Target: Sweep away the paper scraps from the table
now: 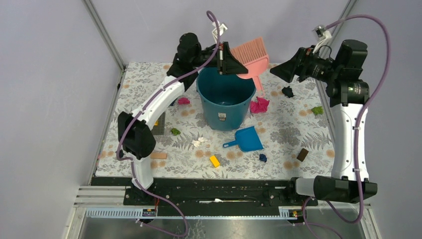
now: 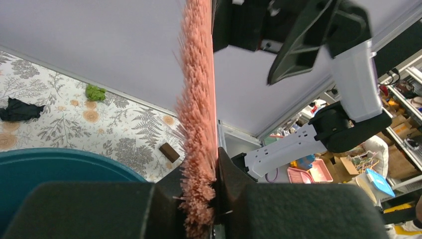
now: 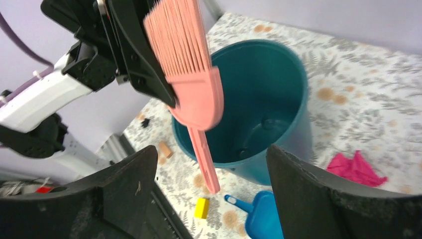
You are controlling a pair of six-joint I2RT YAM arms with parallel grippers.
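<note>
**Pose.** The left arm [image 1: 159, 97] reaches forward over the desk [image 1: 298, 132], with the left hand [image 1: 227, 59] raised above the far rim of the teal bucket [image 1: 224, 102]. This hand is pinched onto the bristle end of a pink brush [image 1: 252, 54]. The brush handle slopes down past the bucket's far-right rim. The right arm [image 1: 348, 134] rises at the desk's right edge and bends inward. The right hand [image 1: 277, 69] faces the brush with its fingers spread wide. It grips nothing and is apart from the brush.

**Surroundings.** The paper scraps [image 1: 257, 107] lie on the desk around the bucket, untouched by either hand:
- Just right of the bucket is a large magenta wad [image 1: 260, 104], and at its left a small magenta wad [image 1: 183, 100].
- Toward the right edge are a black wad [image 1: 287, 91] and a green wad [image 1: 317, 110].
- In front-left are a second green wad [image 1: 175, 131] and white bits [image 1: 200, 142].
- Near the front is a dark blue wad [image 1: 263, 158].

A blue dustpan [image 1: 246, 139] lies in front of the bucket. Nearer the front edge lie a yellow brick [image 1: 214, 161], a tan block [image 1: 158, 155] and a brown block [image 1: 302, 154].

**Views.** Only the left wrist view shows the bristles squeezed between that hand's two fingers [image 2: 99, 209]. The right wrist view looks into the bucket to its bottom. It also shows the brush handle, dustpan and brick in the gap between the right hand's own fingers.
</note>
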